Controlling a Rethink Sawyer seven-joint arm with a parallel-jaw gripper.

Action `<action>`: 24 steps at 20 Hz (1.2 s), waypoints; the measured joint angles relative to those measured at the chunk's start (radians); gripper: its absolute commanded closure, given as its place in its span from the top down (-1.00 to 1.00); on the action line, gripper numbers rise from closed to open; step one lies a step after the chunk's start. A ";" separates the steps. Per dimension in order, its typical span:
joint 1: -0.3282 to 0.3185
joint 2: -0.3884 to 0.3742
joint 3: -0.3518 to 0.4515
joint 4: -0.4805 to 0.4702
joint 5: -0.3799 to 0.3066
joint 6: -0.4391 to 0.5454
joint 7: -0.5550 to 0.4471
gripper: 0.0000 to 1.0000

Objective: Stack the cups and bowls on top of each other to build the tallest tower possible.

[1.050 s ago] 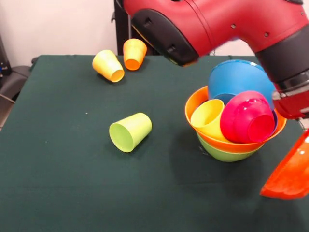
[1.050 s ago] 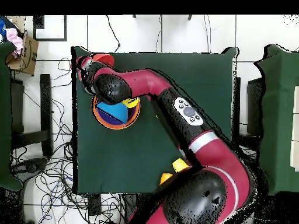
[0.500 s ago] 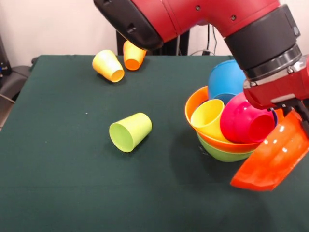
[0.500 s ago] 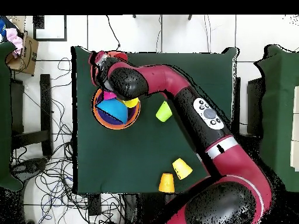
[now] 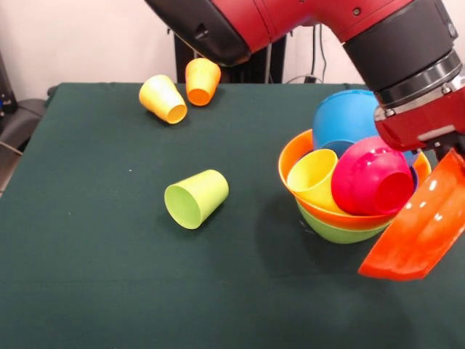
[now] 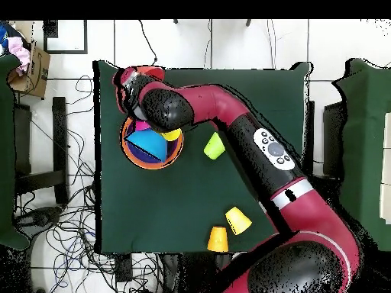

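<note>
fingers (image 5: 452,154) on tilted red-orange bowl (image 5: 418,229), beside tower (image 5: 352,185), near table edge (image 5: 443,305)

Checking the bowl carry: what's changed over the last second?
The arm swung in toward the stack, bringing the red-orange bowl from the picture's edge to just beside it, tilted and off the table. The tool holds the bowl the whole time. The stack, the green cup, the yellow cup and the orange cup stayed put.

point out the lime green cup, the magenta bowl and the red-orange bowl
lime green cup (image 5: 196,198), front view, on its side wall
magenta bowl (image 5: 370,178), front view, on its outer wall
red-orange bowl (image 5: 420,227), front view, on its inner surface
</note>
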 measured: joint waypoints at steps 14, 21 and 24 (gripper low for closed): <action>-0.011 -0.017 0.030 0.115 0.008 0.000 0.000 -1.00; -0.061 -0.038 0.058 0.169 0.038 0.004 0.000 -1.00; -0.083 -0.051 0.062 0.179 0.047 0.013 0.000 -1.00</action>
